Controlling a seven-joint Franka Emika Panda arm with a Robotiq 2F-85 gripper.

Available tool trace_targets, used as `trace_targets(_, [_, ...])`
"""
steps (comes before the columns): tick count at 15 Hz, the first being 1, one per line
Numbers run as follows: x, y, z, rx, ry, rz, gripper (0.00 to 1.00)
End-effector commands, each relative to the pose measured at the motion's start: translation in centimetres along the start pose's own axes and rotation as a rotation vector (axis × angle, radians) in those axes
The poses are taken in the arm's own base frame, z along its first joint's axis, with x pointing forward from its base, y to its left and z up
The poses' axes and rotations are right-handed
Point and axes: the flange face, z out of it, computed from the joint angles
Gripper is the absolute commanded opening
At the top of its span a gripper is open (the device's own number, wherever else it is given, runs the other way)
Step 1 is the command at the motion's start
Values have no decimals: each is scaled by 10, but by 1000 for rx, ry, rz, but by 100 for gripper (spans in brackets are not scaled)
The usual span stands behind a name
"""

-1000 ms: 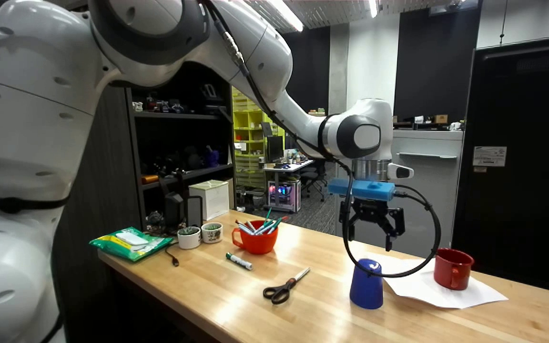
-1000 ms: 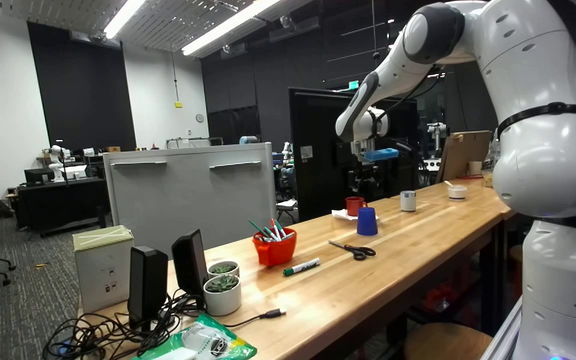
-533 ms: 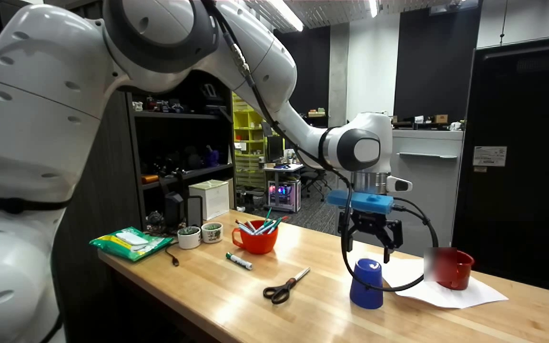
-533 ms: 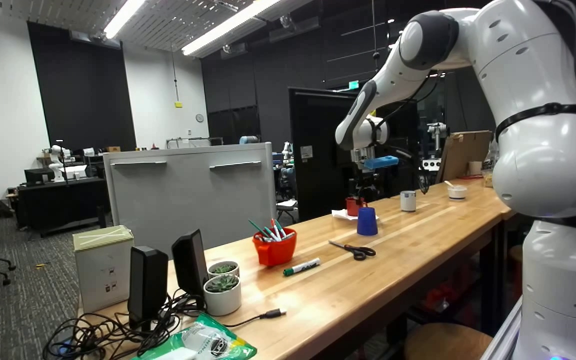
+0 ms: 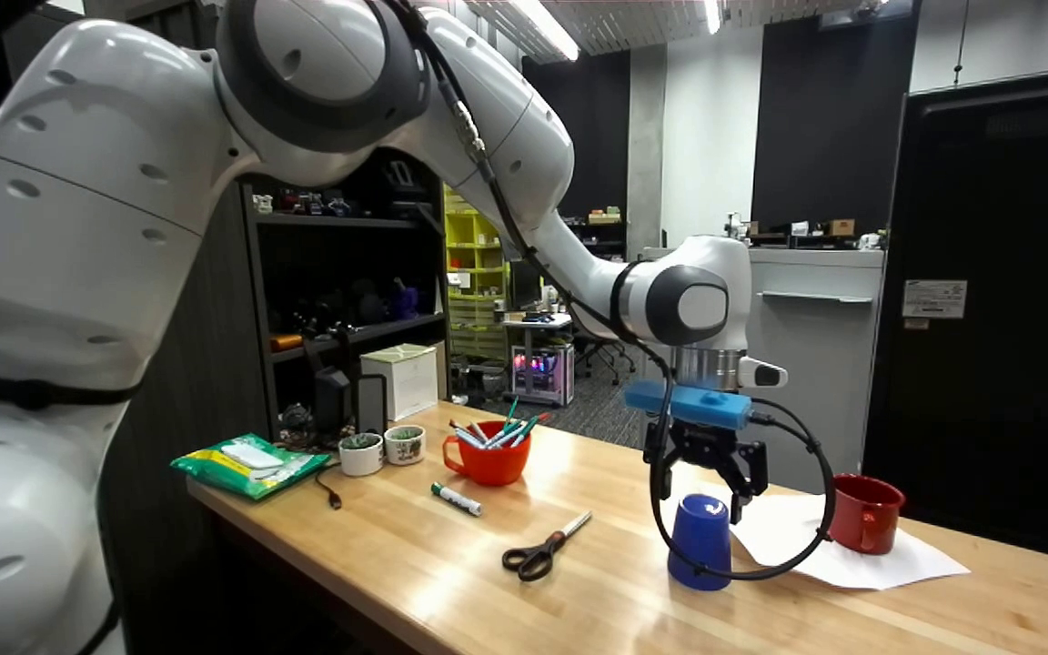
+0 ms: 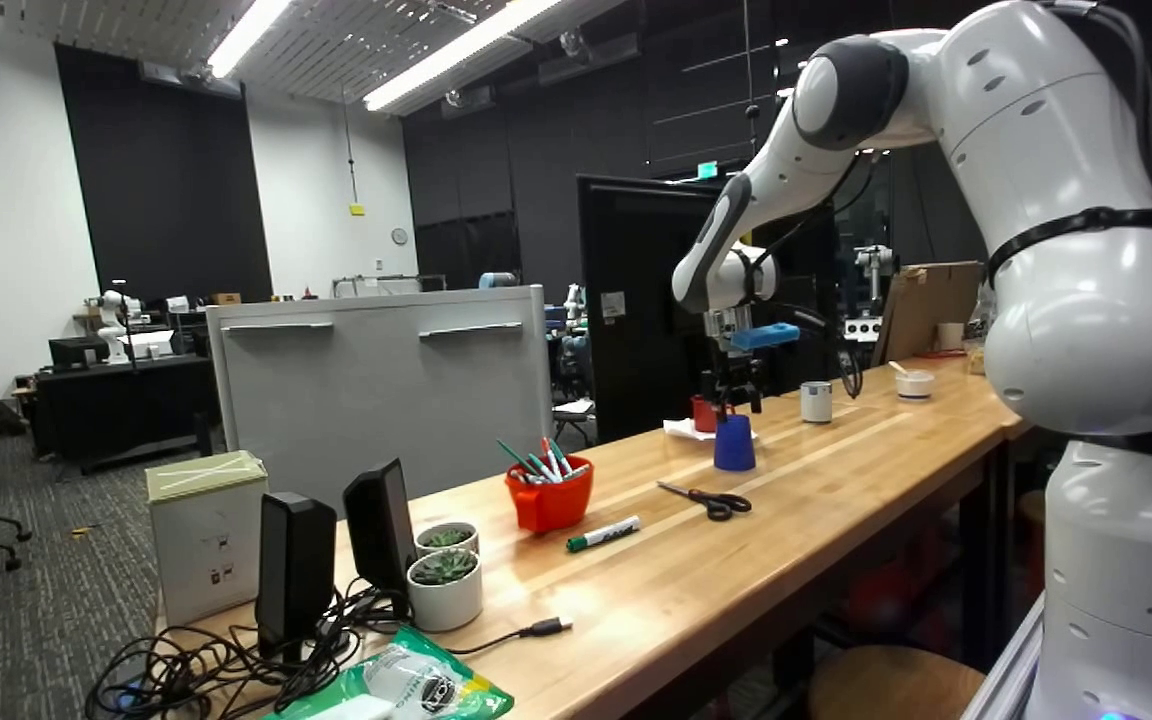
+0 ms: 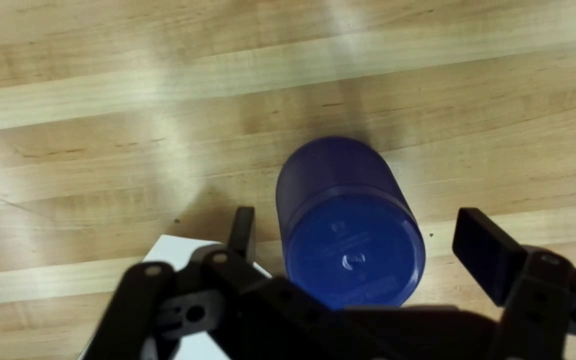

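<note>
A blue cup [image 5: 700,539] stands upside down on the wooden table, its base facing up. My gripper [image 5: 700,499] hangs just above it, pointing down. In the wrist view the cup's round base [image 7: 353,250] sits between the widely spread fingers [image 7: 488,255], with a gap on either side, so nothing is held. Part of the base is hidden by the gripper's own linkage. A red mug [image 5: 865,515] rests on a sheet of white paper [image 5: 906,566] close by. In an exterior view the fingertips appear at the height of the cup's top [image 6: 734,440].
Black-handled scissors [image 5: 538,555], a green-capped marker [image 5: 457,498] and an orange-red cup [image 5: 493,466] of pens lie toward the near left. A white can [image 6: 816,402] and a small bowl [image 6: 914,385] stand farther along. A black cable loop [image 5: 829,509] hangs from the wrist.
Over the last second my gripper has come down toward the blue cup, with the jaws staying wide apart. The cup and the other things on the table have kept their places.
</note>
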Motion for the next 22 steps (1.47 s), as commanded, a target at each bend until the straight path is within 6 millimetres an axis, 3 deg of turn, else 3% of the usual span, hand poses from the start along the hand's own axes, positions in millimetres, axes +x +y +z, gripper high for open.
trace_targets(1, [-1,0,9,16,-17,1,100])
trace_targets(7, [-1,-2,24,8,-43,3,99])
trace_targets(8, [-1,-3,26,8,-44,0,74])
trace_targets(10, [-1,-5,29,4,-48,-6,71])
trace_targets(18, [-3,-16,36,-20,-61,-26,8])
trace_targets(20, [-4,-18,37,-28,-70,-32,47])
trace_targets(22, [-5,-20,37,-38,-74,-37,51])
